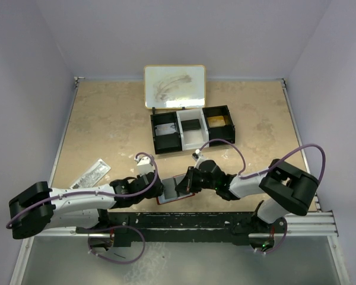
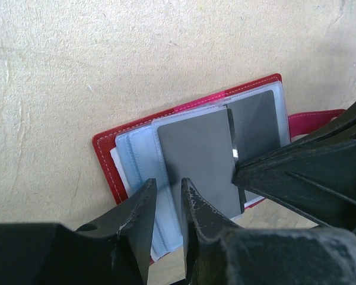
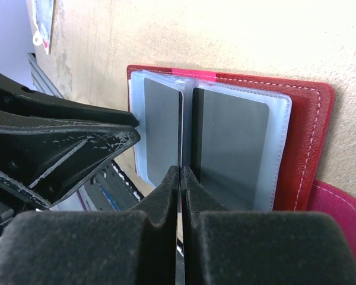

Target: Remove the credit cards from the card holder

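Note:
The red card holder lies open on the table between both arms, its pale blue sleeves facing up and its red tab off to one side. My right gripper is shut on the edge of a grey credit card, which shows only as a thin line in the right wrist view. A second grey card sits in the sleeve beside it. My left gripper stands over the sleeves at the holder's other end. Its jaws are a narrow gap apart with nothing between them.
A long black tray with a white middle stands behind the holder, with a white board at the back wall. A silvery packet lies at the left. The arms' metal rail runs along the near edge.

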